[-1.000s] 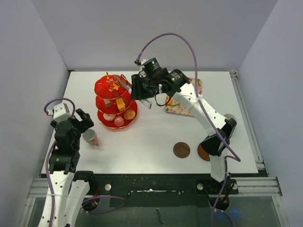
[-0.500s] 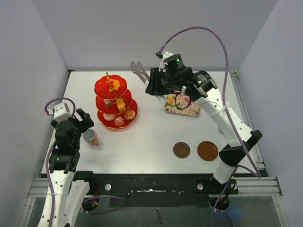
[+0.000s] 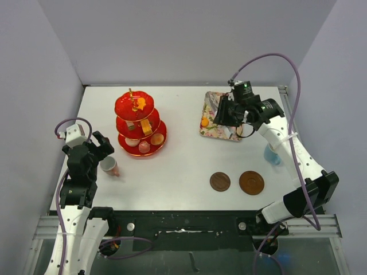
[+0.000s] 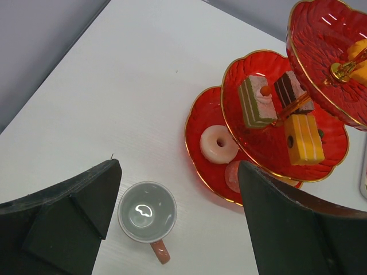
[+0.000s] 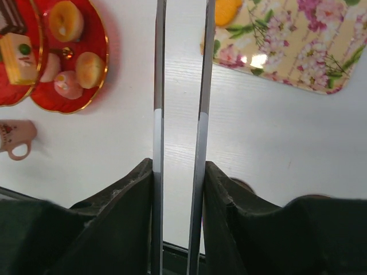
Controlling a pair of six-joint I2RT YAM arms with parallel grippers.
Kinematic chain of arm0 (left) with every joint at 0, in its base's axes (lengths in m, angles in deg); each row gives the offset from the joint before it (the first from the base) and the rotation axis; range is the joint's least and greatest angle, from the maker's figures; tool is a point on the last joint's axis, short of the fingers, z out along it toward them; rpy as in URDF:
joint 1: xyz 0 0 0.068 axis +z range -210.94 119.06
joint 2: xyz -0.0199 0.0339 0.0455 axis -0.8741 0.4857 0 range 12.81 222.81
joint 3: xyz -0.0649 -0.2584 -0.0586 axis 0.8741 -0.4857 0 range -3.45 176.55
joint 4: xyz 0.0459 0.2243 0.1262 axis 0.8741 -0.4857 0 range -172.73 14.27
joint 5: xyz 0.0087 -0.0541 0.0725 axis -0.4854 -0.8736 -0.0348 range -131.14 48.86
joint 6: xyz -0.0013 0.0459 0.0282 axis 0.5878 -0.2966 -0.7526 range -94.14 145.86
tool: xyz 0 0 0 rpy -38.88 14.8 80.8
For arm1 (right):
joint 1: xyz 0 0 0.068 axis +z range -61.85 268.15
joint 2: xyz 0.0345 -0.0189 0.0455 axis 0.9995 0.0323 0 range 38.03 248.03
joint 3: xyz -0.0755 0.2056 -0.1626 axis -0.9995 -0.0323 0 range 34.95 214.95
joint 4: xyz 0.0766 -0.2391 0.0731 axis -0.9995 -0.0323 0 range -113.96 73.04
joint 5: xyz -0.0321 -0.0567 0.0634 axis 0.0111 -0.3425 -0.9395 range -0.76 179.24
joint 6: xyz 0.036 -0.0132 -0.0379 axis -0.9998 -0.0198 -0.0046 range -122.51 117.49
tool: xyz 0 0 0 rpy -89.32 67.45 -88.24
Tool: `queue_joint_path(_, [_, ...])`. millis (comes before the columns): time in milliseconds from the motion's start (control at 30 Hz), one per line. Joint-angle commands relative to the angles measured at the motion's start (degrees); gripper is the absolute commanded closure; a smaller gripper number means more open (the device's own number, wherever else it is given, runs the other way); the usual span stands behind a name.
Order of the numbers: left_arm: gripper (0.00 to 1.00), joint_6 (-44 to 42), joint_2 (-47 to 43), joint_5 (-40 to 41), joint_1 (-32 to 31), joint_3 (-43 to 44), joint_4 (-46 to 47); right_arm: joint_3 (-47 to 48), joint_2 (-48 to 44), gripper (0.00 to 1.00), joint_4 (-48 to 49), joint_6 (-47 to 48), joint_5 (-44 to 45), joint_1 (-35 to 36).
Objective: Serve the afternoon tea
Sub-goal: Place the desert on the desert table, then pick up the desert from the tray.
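The red three-tier stand (image 3: 137,123) with a gold handle holds small cakes and sweets on all tiers (image 4: 269,149). A pink cup (image 3: 109,166) stands upright to its lower left. My left gripper (image 3: 97,146) hovers over it, open, and the cup (image 4: 147,213) stands below its fingers (image 4: 178,172), untouched. My right gripper (image 3: 229,114) is above the floral tray (image 3: 221,133), shut (image 5: 179,172) on metal tongs (image 5: 203,86) with nothing between the blades. An orange sweet (image 3: 205,121) lies on the tray. Two brown saucers (image 3: 219,181) (image 3: 251,183) sit bare near the front. The light-blue cup (image 3: 272,154) stands at the right.
The right wrist view looks down across the table at the stand's lowest tier (image 5: 86,94), the pink cup (image 5: 14,139) and the floral tray (image 5: 298,51). Grey walls close in the table on three sides.
My right arm has swung right, from beside the stand to above the floral tray, carrying the tongs. Its elbow uncovered the right saucer and the light-blue cup. The left arm has not moved.
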Motion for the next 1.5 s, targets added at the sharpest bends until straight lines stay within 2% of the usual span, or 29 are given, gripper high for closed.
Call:
queue_joint_path(0, [0.19,-0.3,0.1,-0.4,0.0,0.6,2.9,-4.6,-2.9,0.68,5.3,1.7,-1.0,-2.6])
queue_joint_path(133, [0.18,-0.3,-0.2,-0.2,0.0,0.6,2.9,-8.0,-1.7,0.68,5.7,2.4,-2.3,-4.8])
queue_joint_path(600, [0.18,-0.3,-0.6,0.0,-0.1,0.6,2.8,-11.3,0.8,0.67,7.5,2.8,-3.5,-5.1])
queue_joint_path(1467, [0.18,-0.2,-0.9,0.2,-0.1,0.6,2.7,-13.7,4.7,0.67,9.4,3.6,-4.8,-5.1])
